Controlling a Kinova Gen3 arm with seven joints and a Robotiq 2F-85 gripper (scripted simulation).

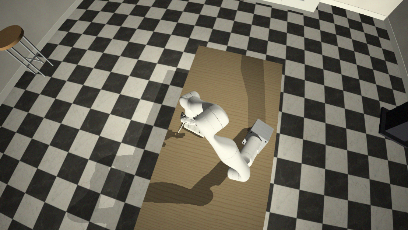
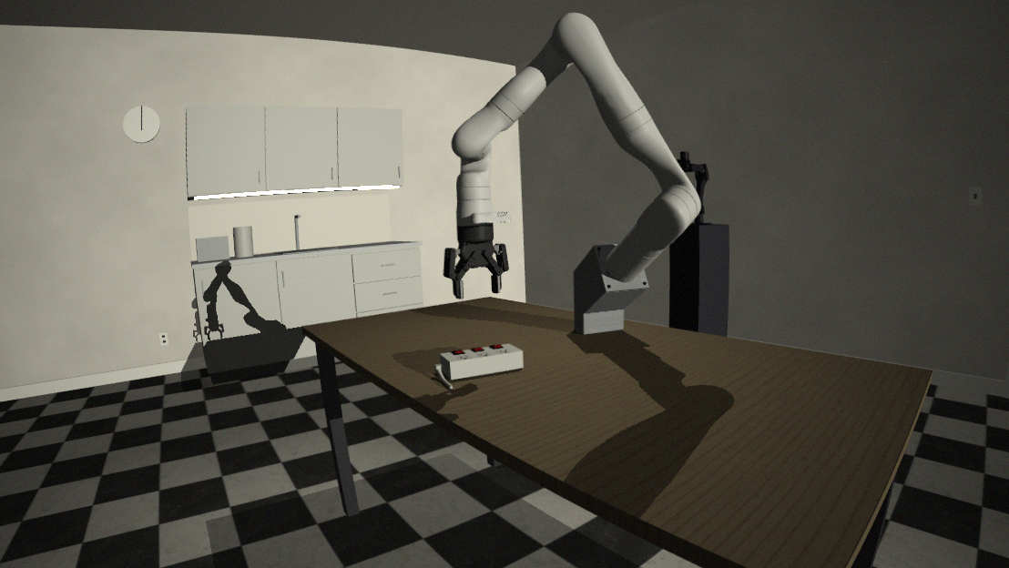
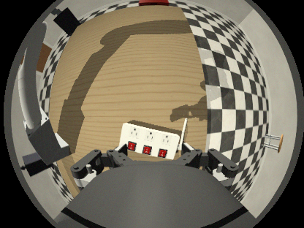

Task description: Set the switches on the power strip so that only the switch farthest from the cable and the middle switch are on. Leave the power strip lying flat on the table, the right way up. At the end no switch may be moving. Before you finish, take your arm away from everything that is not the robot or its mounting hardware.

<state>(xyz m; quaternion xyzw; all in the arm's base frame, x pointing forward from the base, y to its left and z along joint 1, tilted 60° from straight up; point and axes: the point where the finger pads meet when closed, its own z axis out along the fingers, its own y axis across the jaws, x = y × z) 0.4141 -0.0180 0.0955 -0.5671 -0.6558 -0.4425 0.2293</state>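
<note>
A white power strip (image 2: 481,360) lies flat and right way up on the wooden table, near its left edge. It has three red switches (image 3: 146,148) in a row along its top; I cannot tell which are on. A short white cable stub (image 2: 445,380) leaves its left end and also shows in the wrist view (image 3: 183,131). My gripper (image 2: 475,280) is open and empty, pointing down, well above the strip. In the overhead view the arm hides most of the strip (image 1: 193,128). In the wrist view the fingers frame the strip's near side.
The arm's grey base block (image 2: 600,292) stands on the table behind the strip. The table's left edge (image 2: 367,380) runs close to the cable end. A stool (image 1: 14,39) and kitchen counter (image 2: 310,282) stand off the table.
</note>
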